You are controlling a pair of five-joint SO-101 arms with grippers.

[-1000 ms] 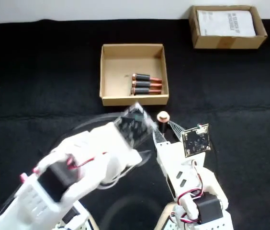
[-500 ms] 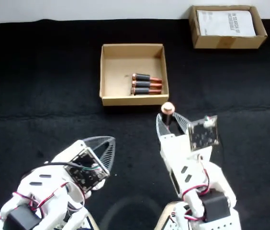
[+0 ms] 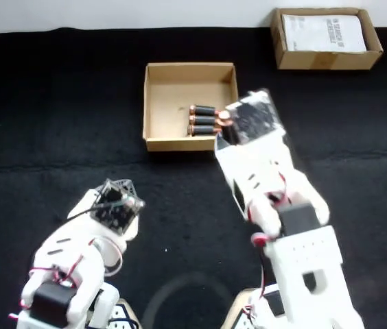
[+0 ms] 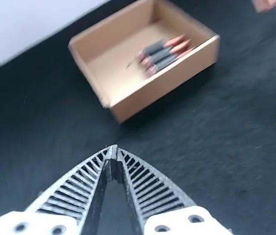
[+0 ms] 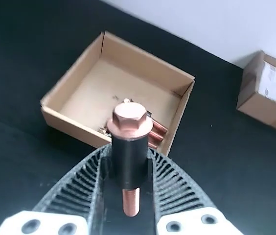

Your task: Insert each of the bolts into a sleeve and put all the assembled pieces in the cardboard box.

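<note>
Right gripper (image 5: 128, 154): clamped on bolt-and-sleeve piece (image 5: 128, 164), bolt head upward, over cardboard box (image 3: 154, 103) corner
Left gripper (image 4: 113, 151): fingers together, holding nothing, over black cloth (image 3: 56, 82), well apart from box
Box contents: three finished pieces (image 3: 210, 120), side by side

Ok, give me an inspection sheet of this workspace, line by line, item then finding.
Surface: black cloth.
Job's things: open cardboard box holding three assembled pieces side by side; a fourth piece in the right jaws.
Clutter: second cardboard box, far right, printed sheet inside.
Jaws: left jaws shut, empty, above the cloth; right jaws shut on the fourth piece, over the box's near right corner.
Cables: red wires on left arm and right arm, clear of the jaws.
Surroundings: white wall behind.
</note>
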